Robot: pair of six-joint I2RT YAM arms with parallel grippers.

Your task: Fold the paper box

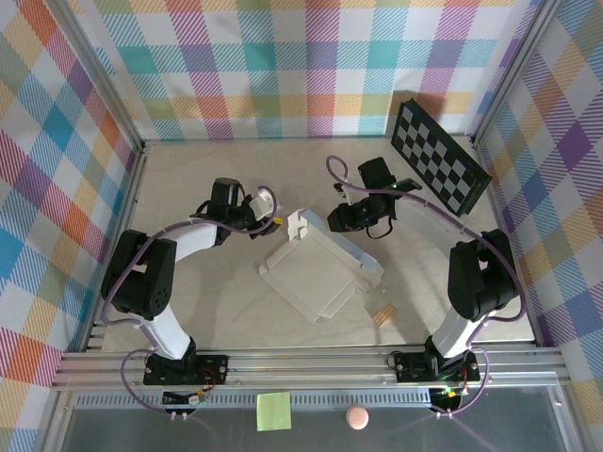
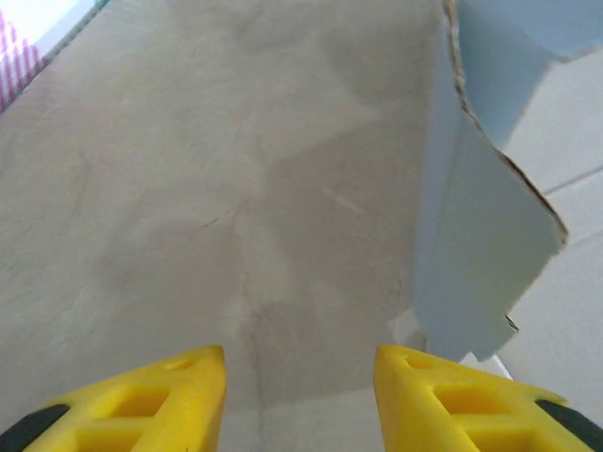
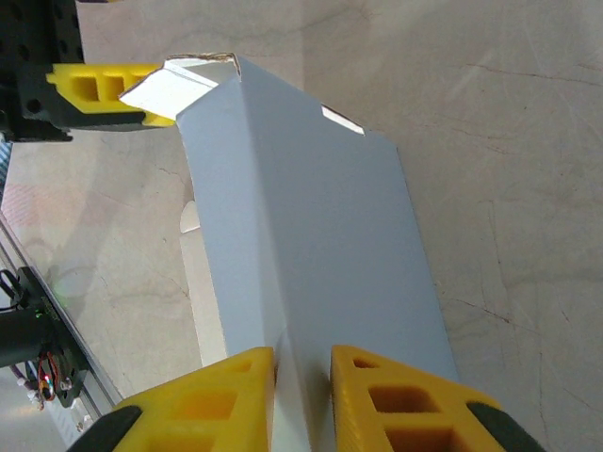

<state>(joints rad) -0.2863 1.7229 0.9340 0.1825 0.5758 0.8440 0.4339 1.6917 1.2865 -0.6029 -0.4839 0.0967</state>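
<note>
Here's the paper box (image 1: 316, 273), mid-table (image 1: 207, 282), half built: a pale sheet lying open with its far-right wall tipped up off the flat base. The right end effector (image 3: 301, 381) has that wall. Its yellow fingers (image 3: 226, 395) are nearly together, pinching the raised crease from above, with the card running straight out between them.

The left end effector (image 2: 300, 391) is at the opposite end of that wall, by the box's far-left corner. It sits about half open and holds nothing, just bare table between the tips. A small torn-edged flap (image 2: 480, 235) stands just beside its right-hand fingertip, apart from it as far as I can see.

This looks like light, thin card, springy at the folds. I'd expect it to slide on the table and pop back open once released. It will also dent if squeezed mid-panel. The places to hold it are the edges and scored creases, as the right side is doing. That corner flap is the natural thing for the left to take.
</note>
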